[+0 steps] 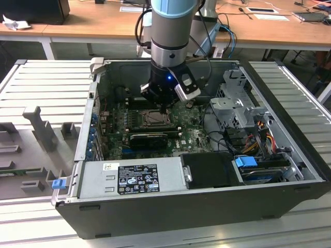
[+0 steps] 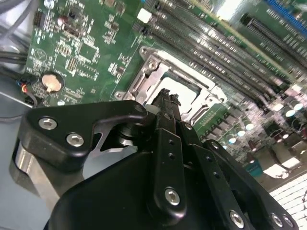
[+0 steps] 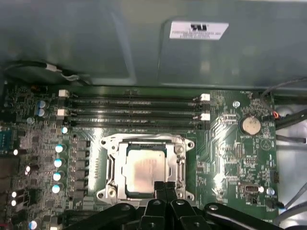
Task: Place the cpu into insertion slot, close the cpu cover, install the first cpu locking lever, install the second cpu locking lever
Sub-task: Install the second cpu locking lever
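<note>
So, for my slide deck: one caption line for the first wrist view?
Gripper poised at the edge of the cpu, seated in the insertion slot with the cpu cover down.

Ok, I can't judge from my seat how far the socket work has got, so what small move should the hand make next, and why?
Probably a short straight lift. The cpu lies seated, the cpu cover looks flat around it, and the hand, shut and empty, hangs at the cover's edge. Rising would uncover the levers, whose state I cannot tell.
</note>
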{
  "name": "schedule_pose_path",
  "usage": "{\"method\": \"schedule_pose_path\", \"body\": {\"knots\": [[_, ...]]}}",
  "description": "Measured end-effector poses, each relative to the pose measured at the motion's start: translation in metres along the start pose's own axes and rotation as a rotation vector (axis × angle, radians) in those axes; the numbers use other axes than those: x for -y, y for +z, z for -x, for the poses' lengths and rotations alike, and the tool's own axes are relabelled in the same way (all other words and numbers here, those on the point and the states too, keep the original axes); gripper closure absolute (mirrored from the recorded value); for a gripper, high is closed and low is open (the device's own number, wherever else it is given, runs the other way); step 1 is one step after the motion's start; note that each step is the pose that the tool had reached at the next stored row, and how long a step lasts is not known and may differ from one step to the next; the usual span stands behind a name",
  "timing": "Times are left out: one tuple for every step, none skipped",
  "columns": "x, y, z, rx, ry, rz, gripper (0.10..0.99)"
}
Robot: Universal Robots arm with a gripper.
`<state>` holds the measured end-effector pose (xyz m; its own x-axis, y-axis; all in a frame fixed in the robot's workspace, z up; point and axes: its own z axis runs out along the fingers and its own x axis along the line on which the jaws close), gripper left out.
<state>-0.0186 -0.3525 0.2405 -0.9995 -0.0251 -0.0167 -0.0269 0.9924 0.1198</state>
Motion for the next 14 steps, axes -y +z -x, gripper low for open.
{"method": "schedule_pose_path", "body": {"knots": [[0.0021, -0.0002, -0.0001, 0.0000, 0.000, 0.000, 0.980], [0.0037, -0.0004, -0.0001, 0.0001, 0.000, 0.000, 0.980], [0.0067, -0.0007, -0.0002, 0.0000, 0.000, 0.000, 0.980], [0.0081, -0.0008, -0.0002, 0.0000, 0.000, 0.000, 0.980], [0.0091, -0.0009, -0.0003, -0.0001, 0.000, 0.000, 0.980], [0.0099, -0.0009, -0.0003, -0.0003, 0.000, 0.000, 0.980], [0.0106, -0.0009, -0.0003, -0.0007, 0.000, 0.000, 0.980], [0.0122, -0.0009, -0.0003, -0.0014, 0.000, 0.001, 0.980], [0.0156, -0.0009, -0.0004, -0.0015, 0.000, 0.001, 0.980], [0.0190, -0.0010, -0.0006, -0.0016, 0.000, 0.002, 0.980], [0.0214, -0.0012, -0.0006, -0.0016, 0.000, 0.002, 0.980], [0.0225, -0.0014, -0.0007, -0.0016, -0.001, 0.002, 0.980], [0.0231, -0.0014, -0.0008, -0.0016, -0.001, 0.002, 0.980], [0.0235, -0.0015, -0.0010, -0.0016, -0.001, 0.002, 0.980]]}}
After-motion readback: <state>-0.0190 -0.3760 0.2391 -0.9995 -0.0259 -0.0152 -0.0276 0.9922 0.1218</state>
